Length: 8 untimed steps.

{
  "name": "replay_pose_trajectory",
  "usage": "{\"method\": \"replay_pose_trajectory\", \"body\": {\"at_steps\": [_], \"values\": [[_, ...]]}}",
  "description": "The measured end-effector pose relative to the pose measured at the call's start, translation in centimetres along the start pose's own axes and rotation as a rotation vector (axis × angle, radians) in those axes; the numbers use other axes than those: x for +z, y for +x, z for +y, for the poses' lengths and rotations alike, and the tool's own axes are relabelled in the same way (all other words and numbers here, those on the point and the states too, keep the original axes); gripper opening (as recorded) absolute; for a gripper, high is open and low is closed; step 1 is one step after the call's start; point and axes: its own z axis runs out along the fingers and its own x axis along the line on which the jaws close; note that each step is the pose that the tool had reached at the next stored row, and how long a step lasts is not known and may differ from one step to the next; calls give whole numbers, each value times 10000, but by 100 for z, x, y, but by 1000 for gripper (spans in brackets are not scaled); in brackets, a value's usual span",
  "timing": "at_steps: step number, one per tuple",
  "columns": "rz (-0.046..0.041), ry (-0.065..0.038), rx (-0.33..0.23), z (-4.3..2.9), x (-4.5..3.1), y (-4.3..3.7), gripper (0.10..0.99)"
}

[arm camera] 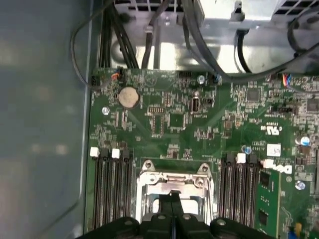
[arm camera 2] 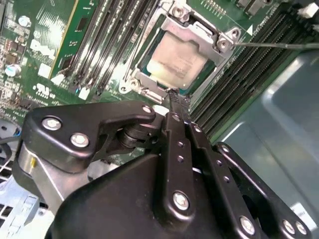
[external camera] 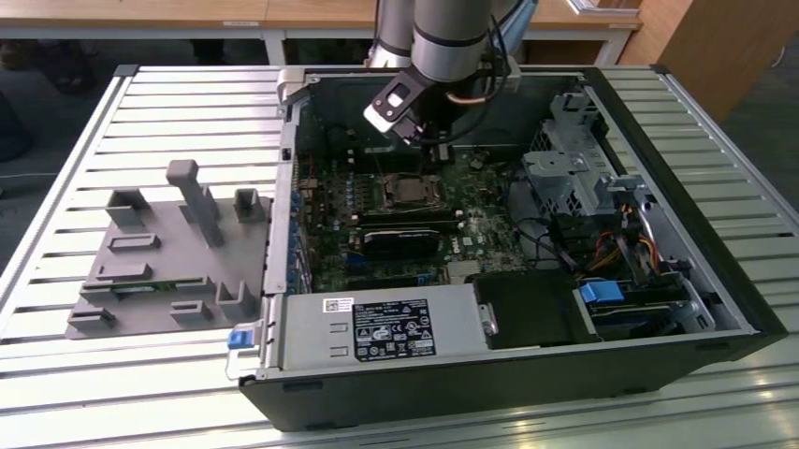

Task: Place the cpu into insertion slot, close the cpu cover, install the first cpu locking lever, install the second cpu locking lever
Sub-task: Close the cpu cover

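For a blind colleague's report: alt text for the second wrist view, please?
The black gripper, fingers together, points at the edge of the silver cover, which lies over the chip. Green circuit board and dark memory slots surround them.

No text can be read for sure. A black and white label (external camera: 381, 329) stands on the grey power supply box (external camera: 306, 346), but its print is too small. In the first wrist view, white printed marks (arm camera: 273, 130) lie on the green circuit board (arm camera: 199, 124), also unreadable.
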Motion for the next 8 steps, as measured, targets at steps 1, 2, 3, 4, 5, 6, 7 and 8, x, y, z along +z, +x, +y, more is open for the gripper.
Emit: {"method": "replay_pose_trajectory", "body": {"at_steps": [1,2,3,4,5,6,7,8], "values": [[0,9,-1,-2,18,-1,106],[0,16,2,-7,37,-2,106],[-1,21,2,-15,54,-3,106],[0,22,2,-31,64,-3,106],[-2,24,1,-56,68,-3,106],[-2,23,1,-82,70,-3,106],[-1,23,2,-109,73,-2,106],[-1,22,2,-133,76,-1,106]]}}
